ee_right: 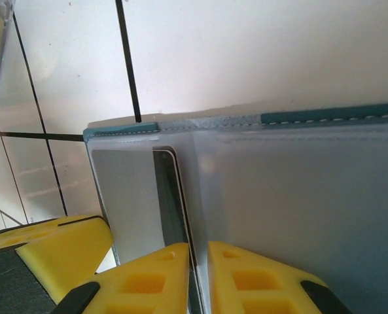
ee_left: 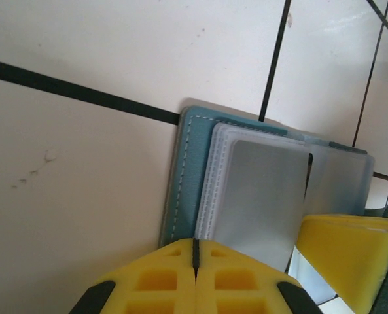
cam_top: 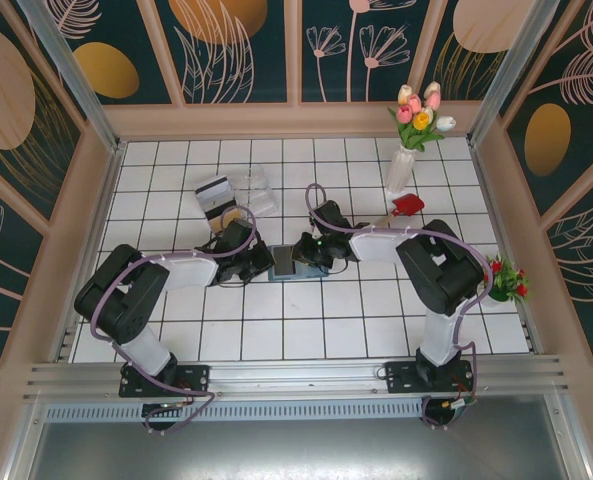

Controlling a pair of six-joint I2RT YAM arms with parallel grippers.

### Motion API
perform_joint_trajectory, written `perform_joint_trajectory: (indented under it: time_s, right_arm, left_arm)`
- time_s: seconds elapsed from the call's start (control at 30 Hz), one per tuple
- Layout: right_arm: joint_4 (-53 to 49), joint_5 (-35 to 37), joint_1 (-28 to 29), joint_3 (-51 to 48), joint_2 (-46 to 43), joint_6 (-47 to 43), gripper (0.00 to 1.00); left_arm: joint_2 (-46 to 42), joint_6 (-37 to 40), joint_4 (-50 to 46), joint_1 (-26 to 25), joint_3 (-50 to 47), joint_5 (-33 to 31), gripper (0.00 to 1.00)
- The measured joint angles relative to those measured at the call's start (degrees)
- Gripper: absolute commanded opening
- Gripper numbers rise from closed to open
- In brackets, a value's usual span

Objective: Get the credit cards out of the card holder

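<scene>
Card holder (cam_top: pixel 286 270) lies open on the worktop (cam_top: pixel 376 310) between my end effectors. Left end effector (ee_left: pixel 195 247) is closed tight at its teal edge; right end effector (ee_right: pixel 199 254) pinches narrow on its clear pocket (ee_right: pixel 138 196).

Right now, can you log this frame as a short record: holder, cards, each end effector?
holder: lying open, between the two arms
cards: two lie out, beside the clear box
left end effector: shut, at the holder's near edge
right end effector: fingers close together around a thin edge at a pocket; card or flap unclear
</scene>
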Motion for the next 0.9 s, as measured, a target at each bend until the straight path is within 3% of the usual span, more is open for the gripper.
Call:
perform_joint_trajectory:
  time_s: [0.4,0.9]
  right_arm:
    - [1.27,-6.54,-2.49,-0.02,1.25,-4.11,0.18]
    - [1.62,-8.61,-2.71,0.17,2.10,-7.98,0.18]
  left_arm:
    - [0.11,0.00,1.57,0.00,-0.98,-0.17,0.07]
    - [0.66,0.04,2.40,0.02,-1.05,0.02,0.08]
